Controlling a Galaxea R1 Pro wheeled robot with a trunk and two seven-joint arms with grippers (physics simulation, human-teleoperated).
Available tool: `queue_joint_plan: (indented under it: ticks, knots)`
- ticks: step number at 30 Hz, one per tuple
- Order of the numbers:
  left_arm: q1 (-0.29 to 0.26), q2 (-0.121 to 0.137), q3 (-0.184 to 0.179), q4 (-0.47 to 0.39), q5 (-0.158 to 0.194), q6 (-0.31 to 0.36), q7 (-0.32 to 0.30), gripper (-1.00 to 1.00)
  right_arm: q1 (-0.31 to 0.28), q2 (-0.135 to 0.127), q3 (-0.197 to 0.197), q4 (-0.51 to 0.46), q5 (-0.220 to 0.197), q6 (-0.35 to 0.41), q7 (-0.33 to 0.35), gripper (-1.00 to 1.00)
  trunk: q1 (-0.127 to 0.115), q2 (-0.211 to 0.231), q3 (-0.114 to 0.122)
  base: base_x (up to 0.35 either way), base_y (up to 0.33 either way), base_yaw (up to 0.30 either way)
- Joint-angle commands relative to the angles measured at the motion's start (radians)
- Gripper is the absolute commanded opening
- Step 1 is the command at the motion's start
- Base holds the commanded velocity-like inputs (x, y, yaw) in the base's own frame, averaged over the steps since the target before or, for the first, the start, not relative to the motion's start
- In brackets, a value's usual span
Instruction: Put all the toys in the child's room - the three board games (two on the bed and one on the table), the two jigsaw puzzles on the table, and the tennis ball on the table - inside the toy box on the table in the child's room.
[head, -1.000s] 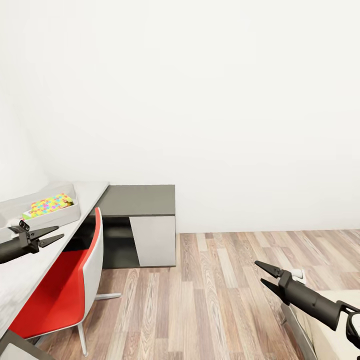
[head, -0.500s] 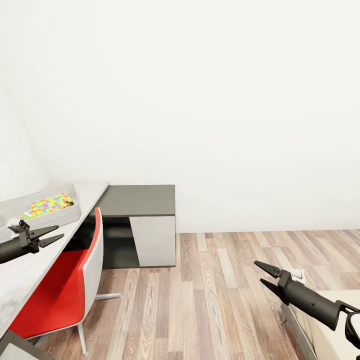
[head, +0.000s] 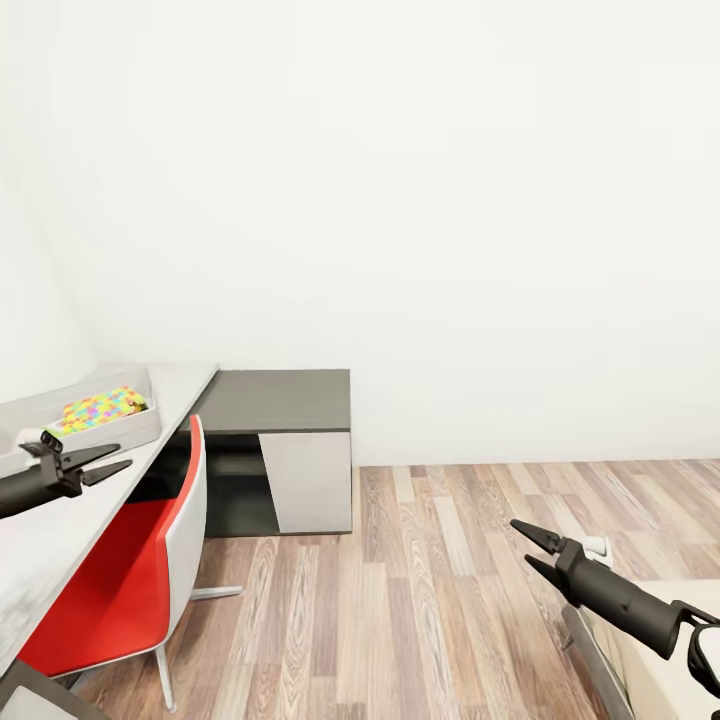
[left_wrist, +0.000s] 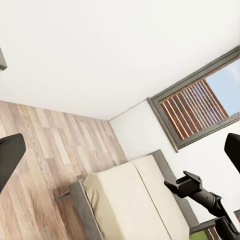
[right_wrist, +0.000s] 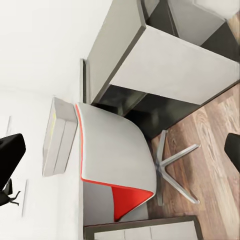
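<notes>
Left gripper fingers parted, empty, right gripper likewise

Worktop: at my far left, along the left wall.
Toy box: on the worktop's far end, with a jigsaw puzzle lying in it.
Chair: just right of the worktop, tucked against its edge.
Cabinet: behind the chair, against the back wall.
Bed: at my lower right, on the floor.
Left end effector: over the worktop, before the toy box.
Right end effector: above the floor, beside the bed.
</notes>
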Motion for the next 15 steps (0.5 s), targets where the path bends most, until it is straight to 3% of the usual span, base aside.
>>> queue_joint_plan:
  ticks: [1,7,15]
  knots:
    - [-0.001,0.001,-0.001,-0.002,0.0,0.011,-0.004,1.0,-0.001,0.0,0.0,0.0,0.013,0.004,0.01,1.0,0.0,-0.002,-0.002,-0.121,0.0,0.0]
    - [0.0,0.003,-0.001,-0.005,-0.002,0.01,-0.004,1.0,-0.003,-0.001,0.038,0.0,0.019,-0.005,0.01,1.0,0.0,-0.002,-0.002,-0.259,0.0,0.0]
    - [0.0,0.003,-0.001,-0.005,-0.002,0.01,-0.004,1.0,-0.004,-0.001,0.05,0.0,0.02,-0.023,0.01,1.0,0.0,-0.002,-0.002,-0.322,0.0,0.0]
